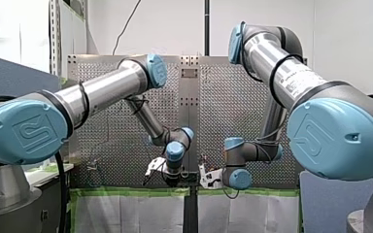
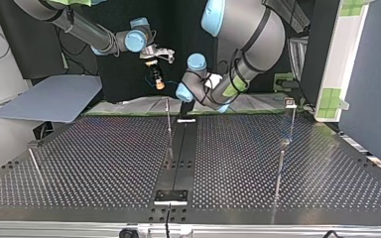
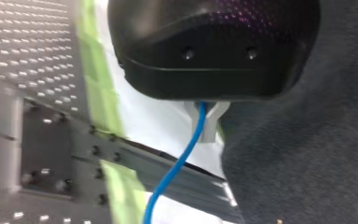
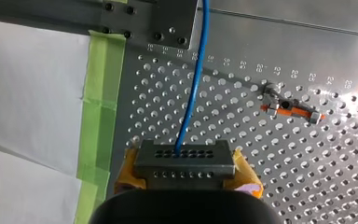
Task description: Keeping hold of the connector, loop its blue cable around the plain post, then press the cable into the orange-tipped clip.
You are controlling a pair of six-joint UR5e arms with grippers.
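Note:
In the right wrist view my right gripper (image 4: 184,169) is shut on a grey metal connector (image 4: 182,156), its yellow pads (image 4: 245,176) on either side. The blue cable (image 4: 195,79) leaves the connector and runs ahead over the perforated plate. The orange-tipped clip (image 4: 289,108) lies ahead of the gripper and off to one side of the cable. In the left wrist view my left gripper (image 3: 205,125) has its pale fingers (image 3: 214,122) shut on the blue cable (image 3: 175,170), which hangs down from them. In the top view my right gripper (image 2: 155,78) is raised and my left gripper (image 2: 186,110) is low at the far table edge.
Thin upright posts (image 2: 168,124) (image 2: 279,176) (image 2: 292,121) stand on the perforated table (image 2: 89,163). A dark centre rail (image 2: 178,158) runs along its middle. Green tape (image 4: 100,93) and white sheeting (image 4: 28,93) border the plate. Both grippers (image 1: 167,175) (image 1: 207,177) hang close together in the front view.

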